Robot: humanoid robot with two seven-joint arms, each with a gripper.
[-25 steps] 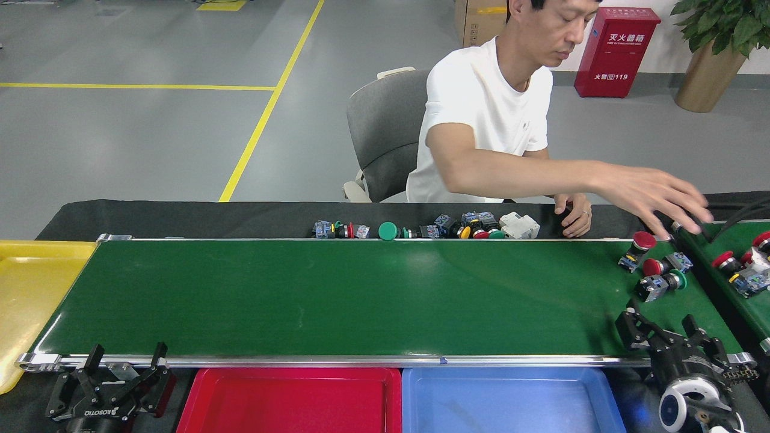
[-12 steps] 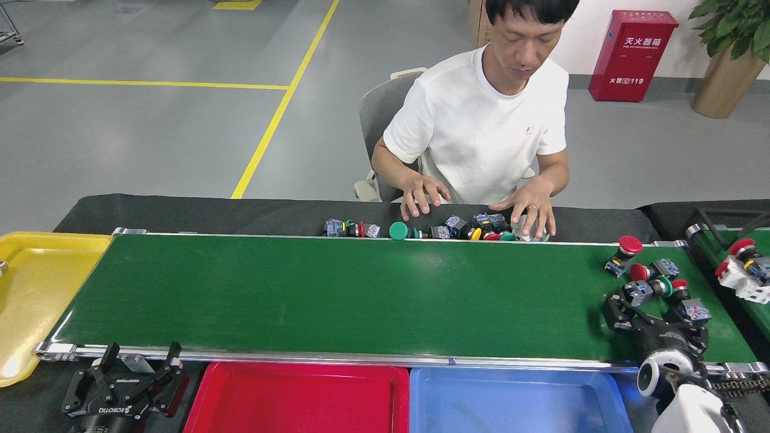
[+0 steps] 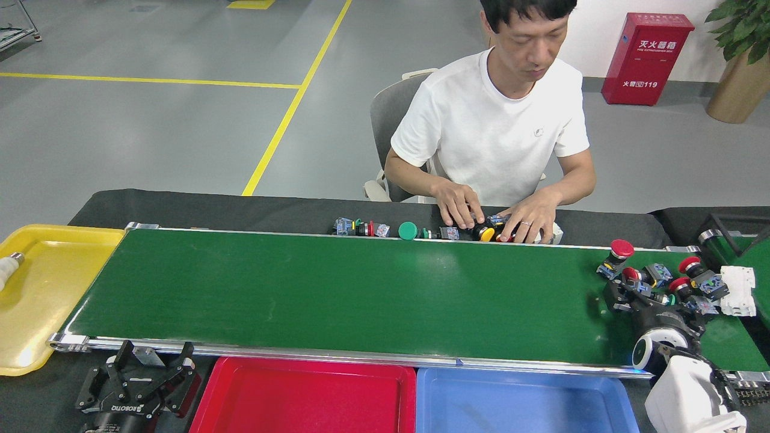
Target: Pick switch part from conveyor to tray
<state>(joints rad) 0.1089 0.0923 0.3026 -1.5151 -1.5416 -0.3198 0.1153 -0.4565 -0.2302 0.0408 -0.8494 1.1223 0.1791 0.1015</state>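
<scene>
From the head view, the right gripper (image 3: 652, 297) reaches over the right end of the conveyor (image 3: 337, 288), set down among a cluster of switch parts (image 3: 659, 275); whether its dark fingers grip one, I cannot tell. A red-capped switch (image 3: 615, 255) stands just beyond it. The left gripper (image 3: 153, 368) hangs spread open just short of the belt's near rail, the red tray (image 3: 301, 400) beside it and the yellow tray (image 3: 42, 294) farther out.

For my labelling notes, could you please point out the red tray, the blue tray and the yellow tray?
red tray (image 3: 301, 397), head view, on its bare floor.
blue tray (image 3: 517, 403), head view, on its bare floor.
yellow tray (image 3: 42, 288), head view, on the bare part of its floor.
</scene>
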